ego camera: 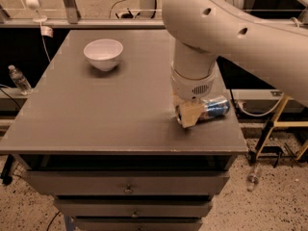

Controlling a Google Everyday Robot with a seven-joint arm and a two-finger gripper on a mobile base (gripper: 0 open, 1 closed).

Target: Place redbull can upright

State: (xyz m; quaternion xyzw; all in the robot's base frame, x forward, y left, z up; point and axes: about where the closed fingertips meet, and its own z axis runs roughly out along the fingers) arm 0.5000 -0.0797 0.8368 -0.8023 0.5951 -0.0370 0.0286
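Note:
The redbull can (215, 108) lies on its side near the right front corner of the grey table (96, 114), silver and blue, its long axis running left to right. My gripper (187, 113) hangs from the big white arm and is down at the can's left end, touching or right against it. That end of the can is hidden behind the gripper. The can rests on the table top.
A white bowl (103, 54) stands at the back left of the table. The table's right edge is just beyond the can. A plastic bottle (19, 80) stands at the left, and a wooden frame (279, 129) at the right.

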